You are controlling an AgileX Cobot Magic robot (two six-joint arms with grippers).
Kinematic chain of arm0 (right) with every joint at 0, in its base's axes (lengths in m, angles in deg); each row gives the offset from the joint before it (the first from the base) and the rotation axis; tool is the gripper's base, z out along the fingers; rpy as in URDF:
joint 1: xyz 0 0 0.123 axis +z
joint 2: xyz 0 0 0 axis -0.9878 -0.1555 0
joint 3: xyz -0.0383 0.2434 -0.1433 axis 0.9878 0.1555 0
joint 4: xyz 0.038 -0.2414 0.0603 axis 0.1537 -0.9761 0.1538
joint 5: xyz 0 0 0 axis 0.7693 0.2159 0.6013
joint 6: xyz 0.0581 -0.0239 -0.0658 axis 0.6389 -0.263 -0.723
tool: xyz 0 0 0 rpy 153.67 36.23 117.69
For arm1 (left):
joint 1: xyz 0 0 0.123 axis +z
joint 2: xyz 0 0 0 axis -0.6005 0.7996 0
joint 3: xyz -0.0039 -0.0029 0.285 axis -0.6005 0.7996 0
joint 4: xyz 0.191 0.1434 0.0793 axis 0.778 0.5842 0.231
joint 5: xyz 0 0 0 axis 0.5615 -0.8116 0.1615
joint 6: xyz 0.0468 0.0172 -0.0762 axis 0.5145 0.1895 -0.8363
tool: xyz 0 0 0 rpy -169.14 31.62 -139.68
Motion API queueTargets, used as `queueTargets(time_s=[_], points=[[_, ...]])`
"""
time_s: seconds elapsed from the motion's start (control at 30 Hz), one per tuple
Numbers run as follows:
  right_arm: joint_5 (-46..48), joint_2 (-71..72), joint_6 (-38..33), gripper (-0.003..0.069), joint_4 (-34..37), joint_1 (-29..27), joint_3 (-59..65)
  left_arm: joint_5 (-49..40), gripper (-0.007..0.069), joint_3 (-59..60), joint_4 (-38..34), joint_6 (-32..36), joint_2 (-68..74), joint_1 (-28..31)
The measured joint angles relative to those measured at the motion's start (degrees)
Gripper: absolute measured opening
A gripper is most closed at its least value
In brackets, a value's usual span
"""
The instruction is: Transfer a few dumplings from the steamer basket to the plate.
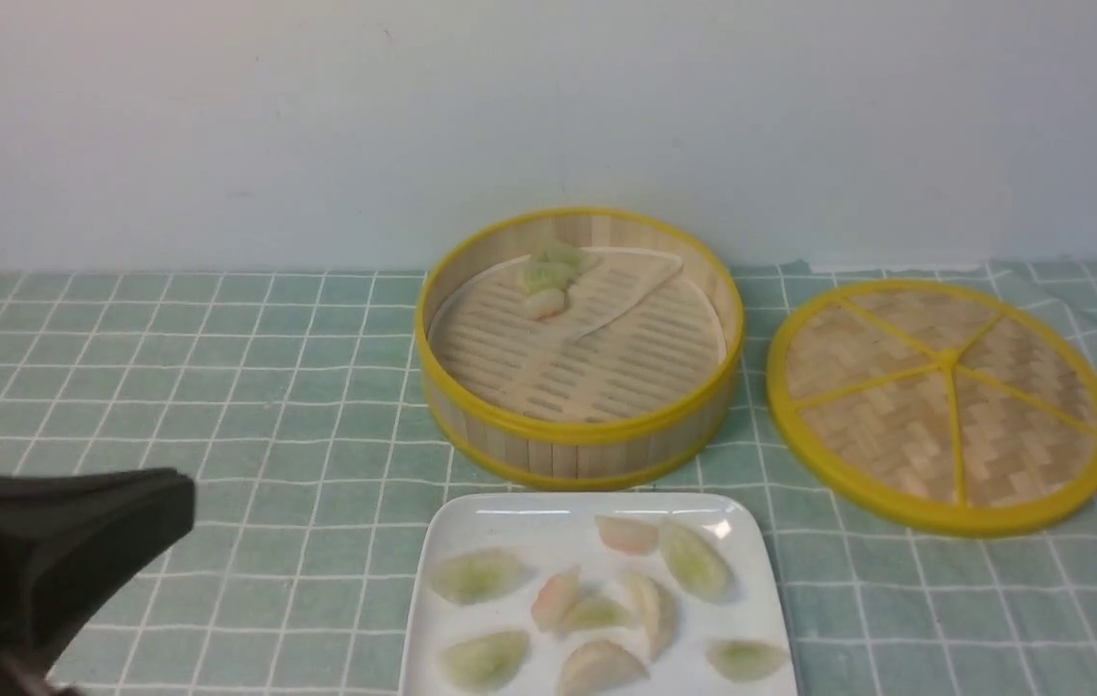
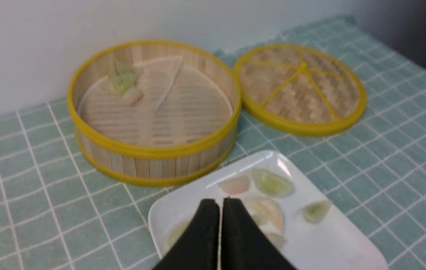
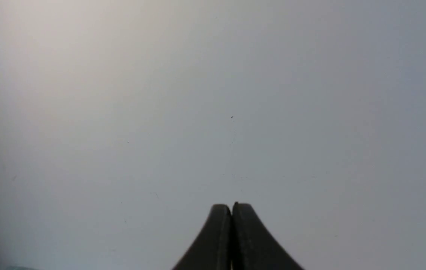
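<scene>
The left gripper (image 2: 221, 202) has its fingertips together with nothing pinched between them, as its own wrist view shows; in the front view its dark, blurred fingers fill the lower left of the frame, fingertips included. The right gripper (image 3: 231, 208) also has its fingers together, seen only in the right wrist view, against a pale wall (image 3: 213, 93).

Outward from there, the square white plate (image 1: 683, 667) lies at the bottom center of the front view, its near edge cut off by the frame. Dumplings (image 1: 696, 561), pale green and pinkish white, are spread over it; the left wrist view hides some behind the gripper fingers, while the front view shows them unblocked.

Just beyond the plate, at the upper center of the front view, stands the bamboo steamer basket (image 1: 579, 454). A small cluster of dumplings (image 1: 546, 280) sits toward the far side of its slatted floor, near a pale liner sheet (image 1: 625, 304). The woven lid (image 1: 896, 440) with yellow spokes lies at the right of the front view, on the green checked tablecloth (image 1: 248, 396). The right wrist view shows neither basket nor plate.
</scene>
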Motion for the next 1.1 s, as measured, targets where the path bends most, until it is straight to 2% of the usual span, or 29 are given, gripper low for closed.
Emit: queueTargets(time_s=[0.2,0.47,0.73,0.9,0.97,1.1], points=[[0.0,0.0,0.0,-0.0014,0.0,0.0,0.0,1.3,-0.0006,4.7,-1.2,0.0,-13.6,0.0],[-0.1,0.0,0.0,-0.0014,0.0,0.0,0.0,0.8,-0.0006,5.5,-0.4,1.5,-20.8,0.0],[-0.1,0.0,0.0,-0.0014,0.0,0.0,0.0,2.8,-0.0006,5.8,9.2,3.2,-21.2,0.0],[-0.1,0.0,0.0,-0.0014,0.0,0.0,0.0,8.5,-0.0006,11.3,20.1,-3.8,-23.5,1.8],[-0.1,0.0,0.0,-0.0014,0.0,0.0,0.0,11.7,-0.0006,17.3,23.8,-9.7,-25.9,5.8],[-0.1,0.0,0.0,-0.0014,0.0,0.0,0.0,16.2,-0.0006,26.1,27.0,-15.6,-27.8,10.5]])
